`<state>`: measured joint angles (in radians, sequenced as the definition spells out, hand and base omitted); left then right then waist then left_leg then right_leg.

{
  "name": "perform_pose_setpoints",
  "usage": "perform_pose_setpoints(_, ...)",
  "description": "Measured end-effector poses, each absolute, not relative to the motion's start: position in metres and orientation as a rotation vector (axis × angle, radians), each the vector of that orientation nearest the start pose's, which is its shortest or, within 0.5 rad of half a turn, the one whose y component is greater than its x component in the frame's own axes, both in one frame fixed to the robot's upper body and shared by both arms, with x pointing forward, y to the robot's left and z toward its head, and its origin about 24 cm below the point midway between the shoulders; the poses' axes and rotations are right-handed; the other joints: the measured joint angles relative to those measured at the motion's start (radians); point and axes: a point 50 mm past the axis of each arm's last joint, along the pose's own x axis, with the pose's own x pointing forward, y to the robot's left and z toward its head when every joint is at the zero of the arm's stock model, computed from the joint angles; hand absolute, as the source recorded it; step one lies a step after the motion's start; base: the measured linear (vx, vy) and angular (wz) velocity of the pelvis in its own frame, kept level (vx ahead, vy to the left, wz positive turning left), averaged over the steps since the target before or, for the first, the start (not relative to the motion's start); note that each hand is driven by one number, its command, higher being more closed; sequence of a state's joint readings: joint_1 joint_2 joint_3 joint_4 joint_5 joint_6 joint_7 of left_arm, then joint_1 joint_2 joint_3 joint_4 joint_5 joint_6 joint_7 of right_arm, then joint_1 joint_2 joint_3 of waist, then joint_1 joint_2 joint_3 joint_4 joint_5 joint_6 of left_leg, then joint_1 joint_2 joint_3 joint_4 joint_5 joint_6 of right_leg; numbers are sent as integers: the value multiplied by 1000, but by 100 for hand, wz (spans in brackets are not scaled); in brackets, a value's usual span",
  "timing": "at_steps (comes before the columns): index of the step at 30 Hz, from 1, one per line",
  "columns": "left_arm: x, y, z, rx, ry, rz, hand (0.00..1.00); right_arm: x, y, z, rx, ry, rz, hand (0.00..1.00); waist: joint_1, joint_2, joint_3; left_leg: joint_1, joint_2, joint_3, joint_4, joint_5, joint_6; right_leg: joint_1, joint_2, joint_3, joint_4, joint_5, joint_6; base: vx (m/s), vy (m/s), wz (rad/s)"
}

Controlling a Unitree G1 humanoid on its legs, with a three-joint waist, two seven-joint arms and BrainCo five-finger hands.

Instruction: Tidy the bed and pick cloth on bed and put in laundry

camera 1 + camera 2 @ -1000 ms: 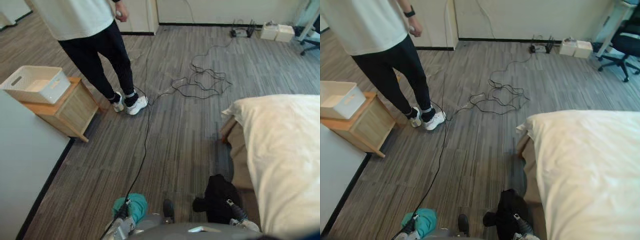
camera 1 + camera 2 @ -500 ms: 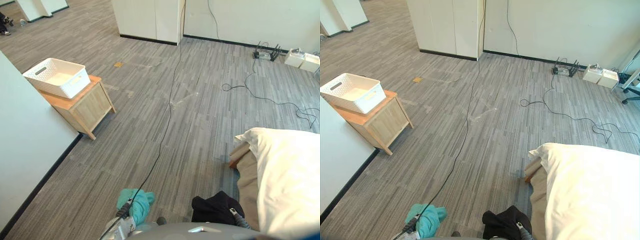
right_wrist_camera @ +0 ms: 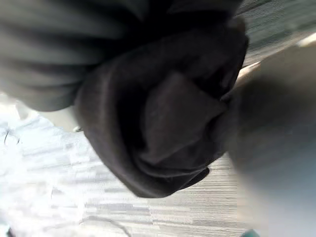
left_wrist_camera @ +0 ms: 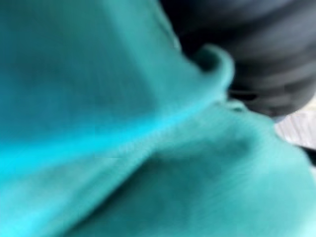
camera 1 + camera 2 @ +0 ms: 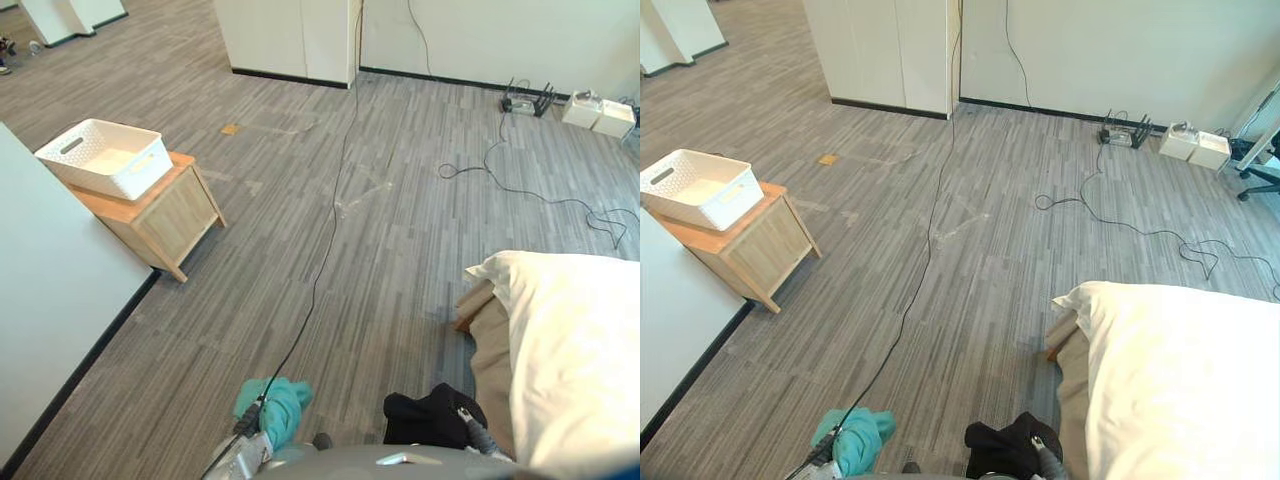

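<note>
My left hand [image 4: 261,64] is buried in a crumpled teal cloth [image 5: 275,405], and my right hand [image 3: 49,49] in a bunched black cloth [image 5: 425,415]. I cannot tell how tightly either hand is closed. Both bundles are low in the head views, over the grey striped floor [image 5: 380,240], the black one just beside the white-covered bed [image 5: 580,350]. The white slotted laundry basket [image 5: 100,158] sits on a small wooden side table [image 5: 165,215], well apart to the left. Since half a second ago the whole view has shifted slightly, a camera move. The bundles keep their places.
</note>
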<state>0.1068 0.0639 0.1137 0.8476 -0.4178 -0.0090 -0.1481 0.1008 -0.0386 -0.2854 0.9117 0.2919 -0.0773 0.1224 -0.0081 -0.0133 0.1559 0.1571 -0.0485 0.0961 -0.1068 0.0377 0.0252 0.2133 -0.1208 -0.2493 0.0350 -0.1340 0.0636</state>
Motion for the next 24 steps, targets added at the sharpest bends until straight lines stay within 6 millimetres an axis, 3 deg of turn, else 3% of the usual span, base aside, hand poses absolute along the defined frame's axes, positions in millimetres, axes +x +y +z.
perform_pose_setpoints(4, 175, 185, -103, -499, 580, 123, 100, 178, -227, -107, 395, 576, -355, 100, 0, 6, -4, -4, -7, -26, 0, 4, 5, 4, -6, -31, -1, 0, 1, 17, -9, 20)
perform_pose_setpoints(8, 198, 190, -80, -499, 440, 91, 100, 216, -233, -78, 404, 422, -342, 100, 1, 6, -5, -7, -9, -23, 1, 6, 3, 5, -7, -36, -1, 0, 1, 33, -16, 8)
perform_pose_setpoints(11, 201, 187, -76, -530, 395, 98, 100, 215, -231, -78, 404, 395, -359, 100, 0, 6, -5, -13, -5, -14, 1, 8, 1, 3, -3, -36, -2, 0, 1, 10, -23, 9)
perform_pose_setpoints(16, 172, 176, -84, -542, 381, 114, 100, 187, -205, -90, 396, 371, -342, 100, 0, 6, -5, -17, 17, 71, 12, -15, -29, -10, 8, 2, 4, -2, -3, -3, -21, -21)
perform_pose_setpoints(18, 171, 172, -80, -574, 339, 133, 100, 177, -192, -87, 347, 357, -286, 100, 3, 1, 3, -133, 55, 110, 236, -135, -36, -50, 19, 35, 21, -15, -24, -28, -49, -44)
perform_pose_setpoints(20, 170, 171, -78, -585, 317, 149, 100, 170, -190, -85, 307, 358, -256, 100, 6, 20, 19, -198, 107, 134, 418, -214, -56, -45, 45, 46, 37, -27, -38, -26, -76, -32)
perform_pose_setpoints(21, 170, 174, -76, -601, 305, 179, 100, 165, -187, -84, 292, 361, -241, 100, -4, 23, 34, -249, 153, 165, 580, -232, -74, -35, 56, 59, 67, -49, -47, -41, -66, -31)
perform_pose_setpoints(24, 170, 174, -70, -613, 277, 202, 100, 159, -186, -79, 263, 349, -223, 100, 0, 27, 47, -267, 177, 172, 677, -221, -101, -29, 58, 109, 93, -81, -66, -16, -41, -36)
